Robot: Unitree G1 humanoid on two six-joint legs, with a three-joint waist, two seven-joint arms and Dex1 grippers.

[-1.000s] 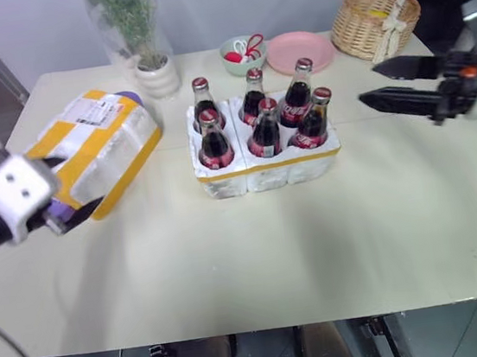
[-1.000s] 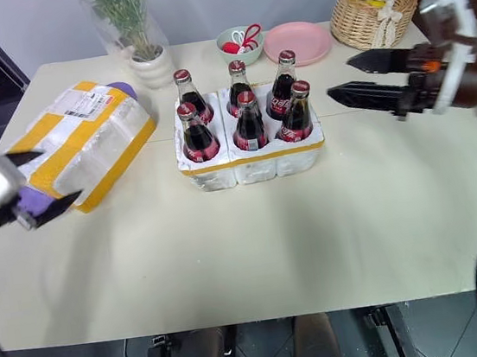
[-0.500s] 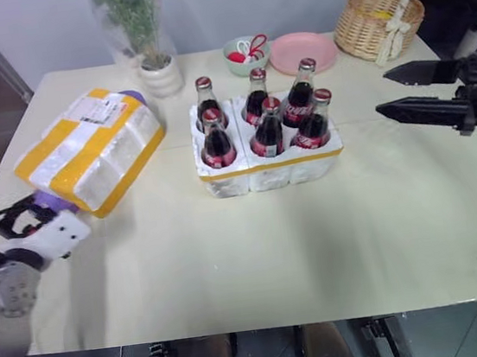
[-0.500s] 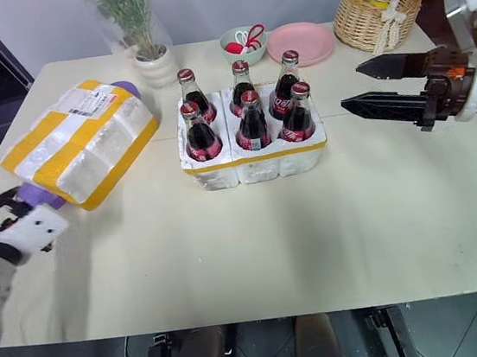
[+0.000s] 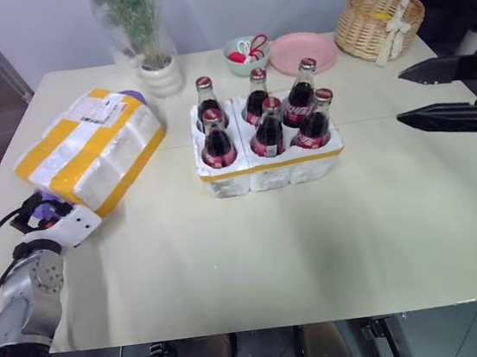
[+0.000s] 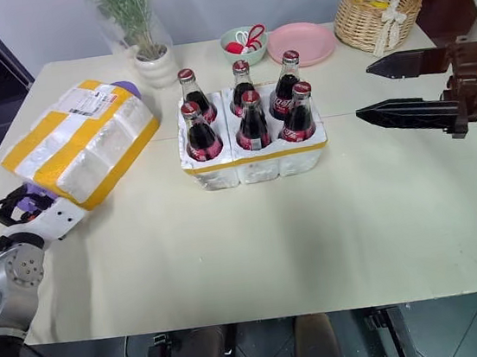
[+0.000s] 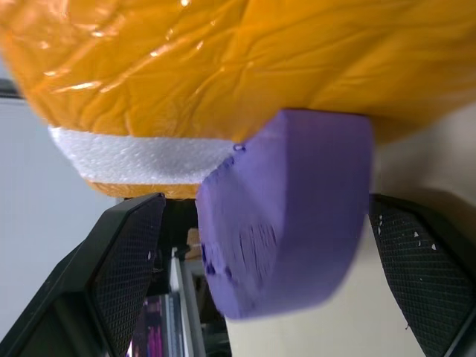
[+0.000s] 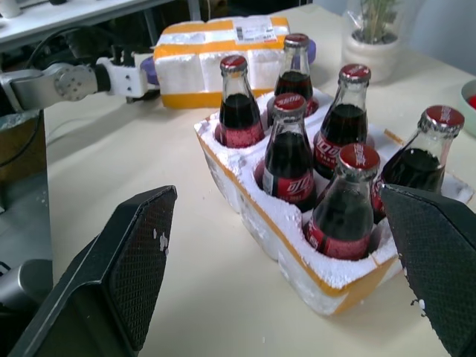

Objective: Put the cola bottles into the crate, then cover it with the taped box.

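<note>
A pale table (image 5: 257, 255) stands against a light wall, with a potted plant (image 5: 145, 42), a green bowl (image 5: 245, 54), a pink plate (image 5: 299, 51) and a wicker basket (image 5: 375, 18) along its far edge. All six bottles (image 5: 263, 114) stand upright in the crate (image 5: 267, 166) at the table's middle, so the covering step is what remains.

The box (image 5: 91, 149) lies tilted at the table's left, well apart from the crate, a purple block (image 7: 286, 208) fixed to its near end as a handle. The left gripper (image 7: 260, 282) sits low at that end with its fingers spread wide either side of the block, gripping nothing; whether a pad touches the block is hard to tell from so close. The right gripper (image 6: 401, 87) hovers to the right of the crate, fingers parted and empty.

The box looks like light, stiff foam that would dent or crumble under a hard pinch, and its glossy tape may be slippery. It is probably too broad for one gripper to span, so a hold by the purple block on its end would suit it best.
</note>
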